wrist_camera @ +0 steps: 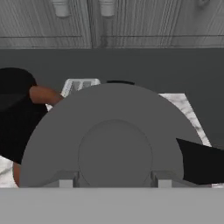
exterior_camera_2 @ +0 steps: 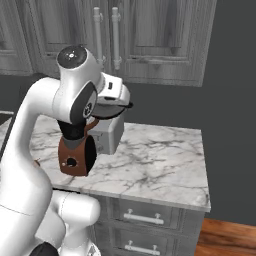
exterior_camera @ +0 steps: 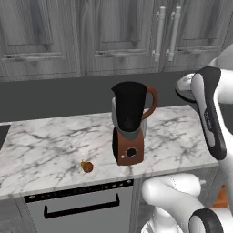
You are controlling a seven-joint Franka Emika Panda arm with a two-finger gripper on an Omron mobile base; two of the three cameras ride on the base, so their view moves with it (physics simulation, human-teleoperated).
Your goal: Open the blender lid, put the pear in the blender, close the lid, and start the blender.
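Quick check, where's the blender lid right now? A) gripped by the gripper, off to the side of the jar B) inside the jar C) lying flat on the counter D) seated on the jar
A: the blender lid sits clamped in the gripper, while the blender jar stands open-topped on the counter.

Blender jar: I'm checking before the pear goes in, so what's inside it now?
The blender jar stands open on top, and its dark interior looks empty as far down as shows; the bottom is too dark to tell. The pear lies on the counter.
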